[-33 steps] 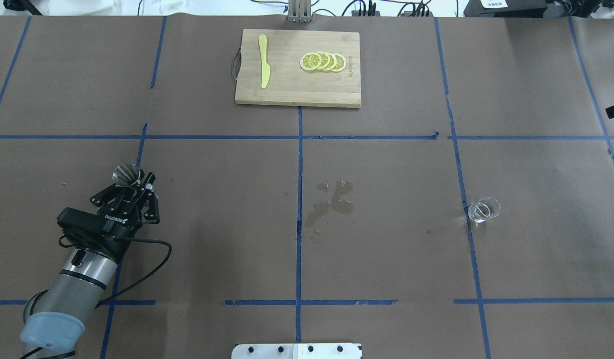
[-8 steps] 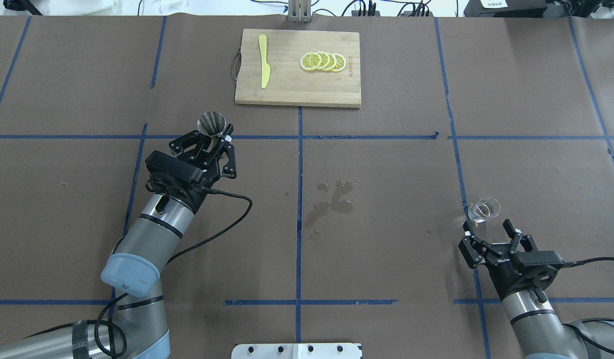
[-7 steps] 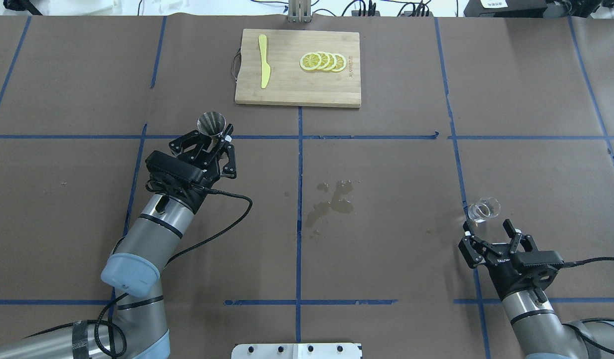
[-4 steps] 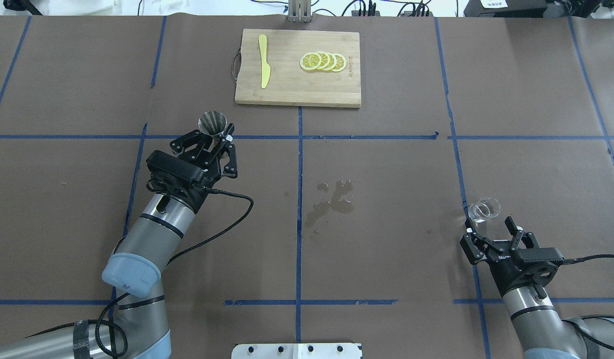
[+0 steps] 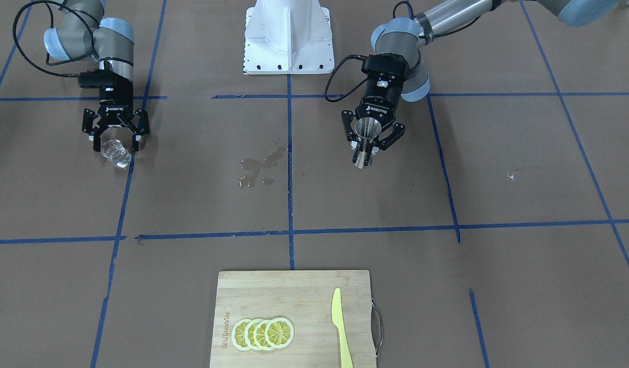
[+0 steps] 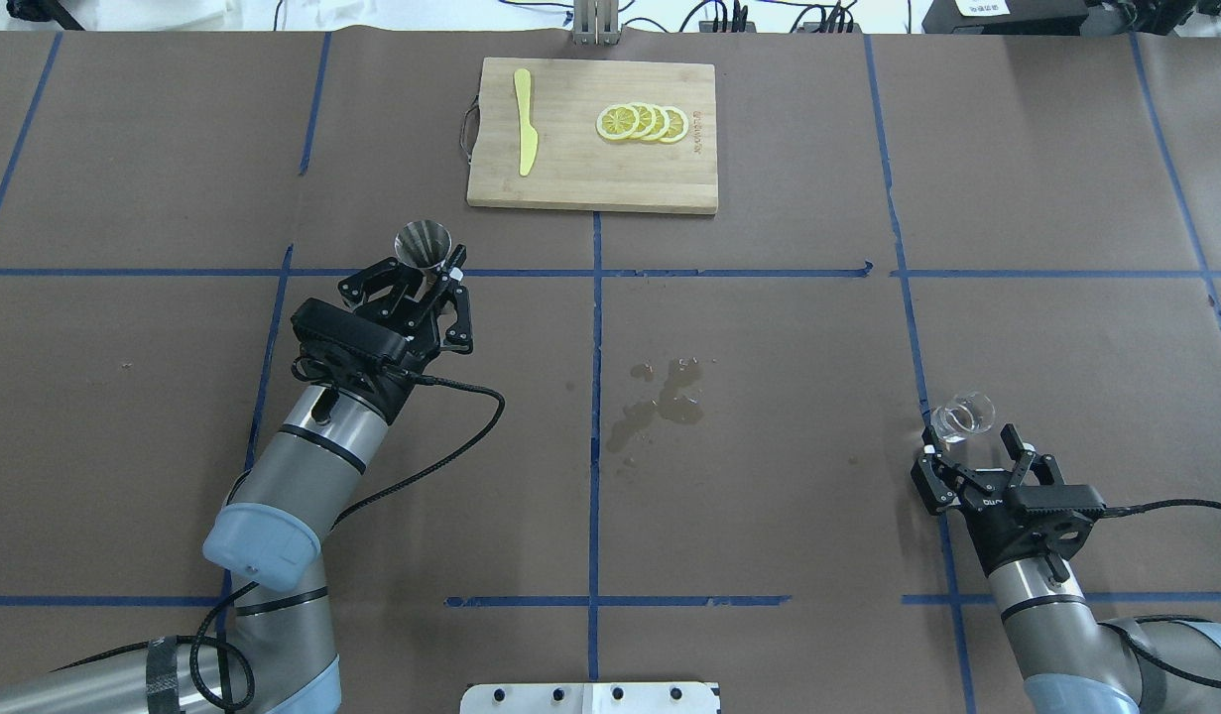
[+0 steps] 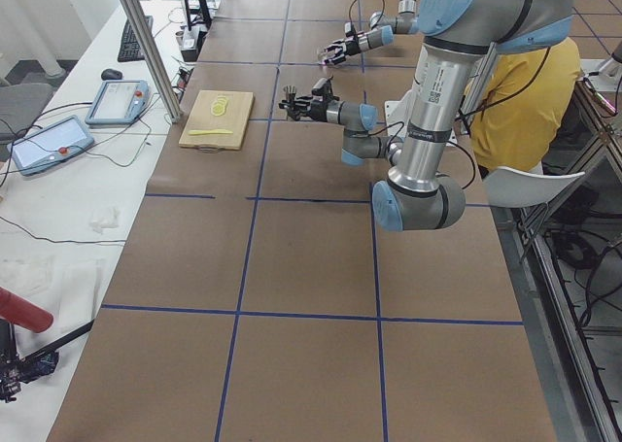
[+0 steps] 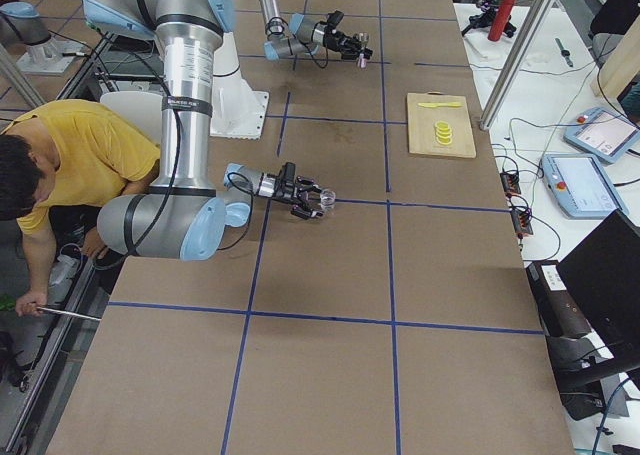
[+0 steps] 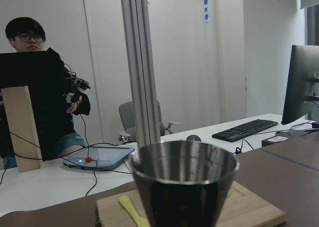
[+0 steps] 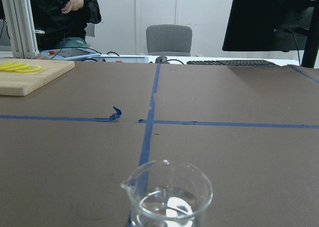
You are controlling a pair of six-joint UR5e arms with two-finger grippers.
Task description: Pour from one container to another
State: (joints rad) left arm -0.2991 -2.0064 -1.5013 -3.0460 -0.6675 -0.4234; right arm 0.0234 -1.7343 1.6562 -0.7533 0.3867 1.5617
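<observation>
Our left gripper (image 6: 429, 276) is clamped on the waist of the steel jigger (image 6: 424, 244), which it holds upright, left of centre. Our right gripper (image 6: 967, 451) has its fingers spread wide just near of the glass cup (image 6: 963, 416), which stands on the right with clear liquid inside. We judge that an off-centre approach could let one finger knock the light cup and spill it, adding to the wet patch (image 6: 660, 402) mid-table.

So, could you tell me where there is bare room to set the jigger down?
Bare room lies between the spill and the glass cup, and left of the left gripper. The cutting board is crowded with knife and lemon slices.
</observation>
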